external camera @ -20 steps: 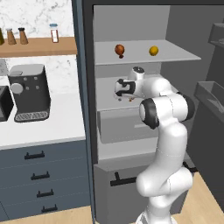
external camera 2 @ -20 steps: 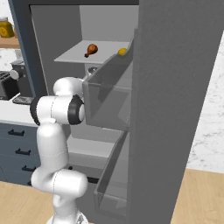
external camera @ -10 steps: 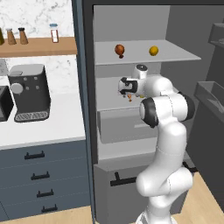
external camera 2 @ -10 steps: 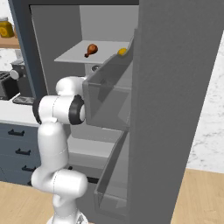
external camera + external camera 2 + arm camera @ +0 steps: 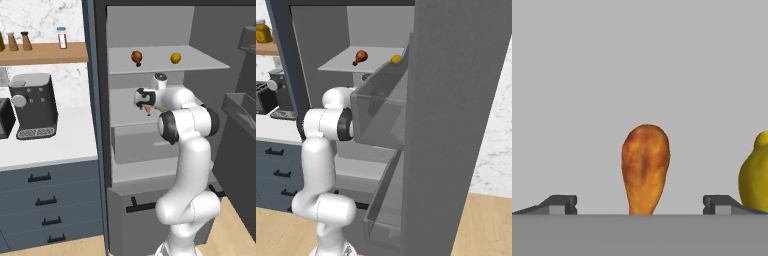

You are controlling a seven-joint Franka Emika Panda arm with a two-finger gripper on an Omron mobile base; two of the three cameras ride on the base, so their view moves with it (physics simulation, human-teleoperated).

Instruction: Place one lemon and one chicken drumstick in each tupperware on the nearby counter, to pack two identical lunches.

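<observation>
The gripper (image 5: 640,206) stood with its fingers (image 5: 559,204) well apart inside the open fridge (image 5: 150,130), and a chicken drumstick (image 5: 645,167) lay dead centre between them — lined up, by the look of it, so the fingers could close on either side of the meat. Nothing was held yet. A lemon (image 5: 755,175) sat just to the drumstick's right in the hand view, clear of the right fingertip, so a closing grasp seemed unlikely to catch it.

From the left base view the arm reached onto the fridge's middle shelf (image 5: 125,117), with the gripper at that height. A second drumstick (image 5: 136,56) and a second lemon (image 5: 175,58) rested apart on the upper shelf (image 5: 160,65) — the other lunch's share, presumably.

The counter (image 5: 50,147) lay to the left of the fridge, carrying a coffee machine (image 5: 33,105); no tupperware was visible on that stretch. Packing had evidently not begun.
</observation>
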